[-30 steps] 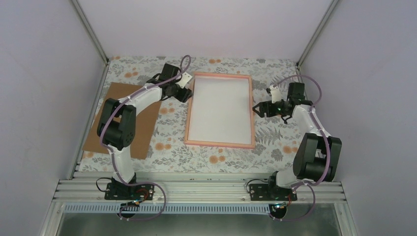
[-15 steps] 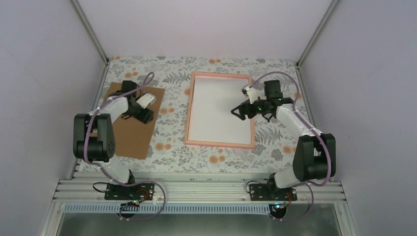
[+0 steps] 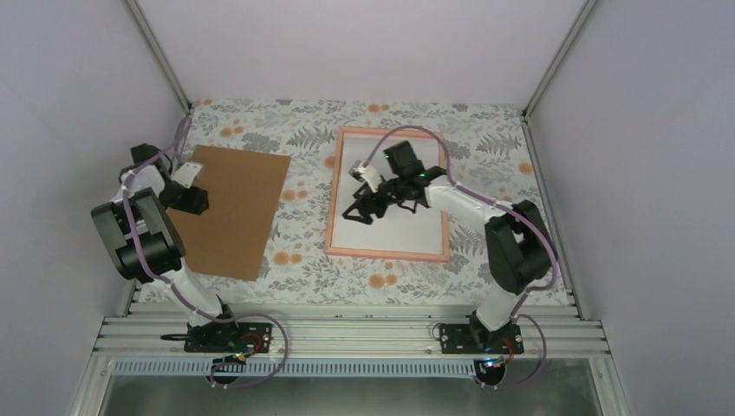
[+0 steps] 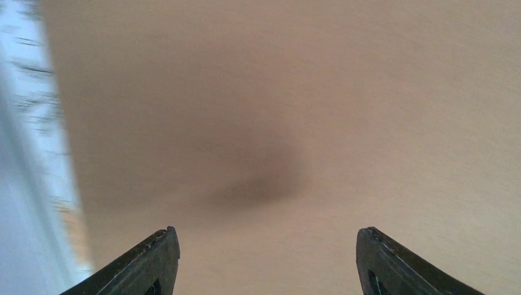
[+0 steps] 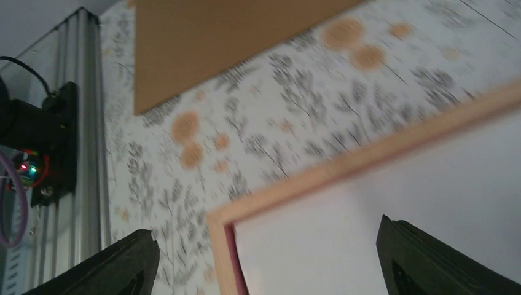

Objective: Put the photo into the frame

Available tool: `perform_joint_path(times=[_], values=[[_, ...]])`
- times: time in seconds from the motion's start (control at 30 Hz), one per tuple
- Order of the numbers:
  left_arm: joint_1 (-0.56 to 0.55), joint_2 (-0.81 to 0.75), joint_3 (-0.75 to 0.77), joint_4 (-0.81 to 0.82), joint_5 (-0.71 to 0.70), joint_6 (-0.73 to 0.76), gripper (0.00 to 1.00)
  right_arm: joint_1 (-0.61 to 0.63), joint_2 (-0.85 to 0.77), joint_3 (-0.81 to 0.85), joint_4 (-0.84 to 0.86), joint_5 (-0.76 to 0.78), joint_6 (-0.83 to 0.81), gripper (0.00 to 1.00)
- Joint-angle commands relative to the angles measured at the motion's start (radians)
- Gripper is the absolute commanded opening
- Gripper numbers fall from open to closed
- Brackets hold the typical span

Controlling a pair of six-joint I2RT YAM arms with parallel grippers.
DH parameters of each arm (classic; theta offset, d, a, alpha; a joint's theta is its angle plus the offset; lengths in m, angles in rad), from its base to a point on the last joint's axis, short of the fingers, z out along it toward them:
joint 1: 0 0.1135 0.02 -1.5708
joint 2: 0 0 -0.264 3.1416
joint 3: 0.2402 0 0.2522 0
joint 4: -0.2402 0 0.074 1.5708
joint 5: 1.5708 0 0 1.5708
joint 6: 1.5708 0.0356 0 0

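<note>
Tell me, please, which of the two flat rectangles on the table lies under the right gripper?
The pink-rimmed frame with a white inside; the right gripper hangs over it. The plain brown board lies to its left.

Left arm (image 3: 139, 243), right arm (image 3: 468, 201): white links, black joint housings, purple cable looped behind each wrist. Fingers (image 4: 150, 261) black, tapered. Green LED (image 3: 422, 173) behind right gripper (image 3: 358, 212).

Robot lab cell; plain white walls (image 3: 364, 43); aluminium mounting rail (image 3: 347, 334).
</note>
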Motion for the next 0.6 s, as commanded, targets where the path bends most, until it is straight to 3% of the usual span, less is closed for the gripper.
perform_joint_path(times=[0.0,0.33,0.57], values=[[0.062,0.093,0.148,-0.045,0.043,0.036,0.73,0.103,0.1,0.11,0.109,-0.03,0.074,0.88],[0.122,0.313,0.367,-0.093,0.069,-0.013,0.74,0.224,0.315,0.292,0.156,-0.03,0.172,0.88],[0.125,0.357,0.365,-0.069,0.056,-0.025,0.74,0.257,0.483,0.475,0.067,-0.038,0.28,0.9]])
